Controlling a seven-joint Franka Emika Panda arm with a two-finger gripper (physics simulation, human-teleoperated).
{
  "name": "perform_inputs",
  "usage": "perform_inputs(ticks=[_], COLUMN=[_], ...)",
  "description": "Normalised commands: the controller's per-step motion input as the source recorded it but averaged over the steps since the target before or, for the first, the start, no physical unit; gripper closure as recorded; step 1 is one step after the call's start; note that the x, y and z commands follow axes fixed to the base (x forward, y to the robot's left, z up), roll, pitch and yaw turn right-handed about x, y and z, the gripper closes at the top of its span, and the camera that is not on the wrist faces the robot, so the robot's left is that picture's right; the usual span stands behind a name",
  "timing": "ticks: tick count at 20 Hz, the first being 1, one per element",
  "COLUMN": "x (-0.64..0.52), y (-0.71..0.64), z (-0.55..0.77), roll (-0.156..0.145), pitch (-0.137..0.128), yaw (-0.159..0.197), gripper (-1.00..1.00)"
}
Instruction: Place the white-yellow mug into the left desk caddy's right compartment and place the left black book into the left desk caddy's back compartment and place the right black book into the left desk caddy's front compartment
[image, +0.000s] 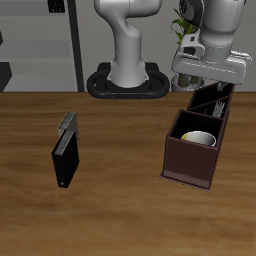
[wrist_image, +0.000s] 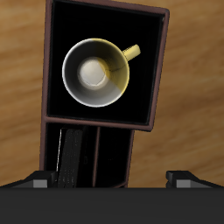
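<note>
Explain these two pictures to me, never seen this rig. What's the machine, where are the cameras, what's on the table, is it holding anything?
These are simulator renders of one robot arm with a two-finger gripper. One picture looks at the table from the front and above; the other looks straight down from the arm's own wrist.

The gripper hangs over the left desk caddy, a dark brown box organiser. The white-yellow mug stands upright in its wide square section, the right compartment. One narrow slot holds something dark and thin, probably a book. Another black book stands apart on the table.

Whether the gripper holds anything is not visible: only its fingertips show.
</note>
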Motion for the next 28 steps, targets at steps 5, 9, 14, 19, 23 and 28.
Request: perform_inputs(ticks=[5, 9, 14, 19, 23, 28], x=[0.25, 0.28, 0.20, 0.02, 0.02, 0.11], y=[-0.87, -0.71, -0.84, -0.66, -0.42, -0.68], z=[0.16, 0.02, 0.13, 0.05, -0.12, -0.04], roll=[-0.120, -0.083, -0.048, 0.094, 0.131, 0.017], pitch=[-0.012, 0.024, 0.002, 0.032, 0.031, 0.019], yaw=[0.064, 0.025, 0.084, 0.086, 0.130, -0.038], gripper=[-1.00, -1.00, -1.00, -1.00, -1.00, -1.00])
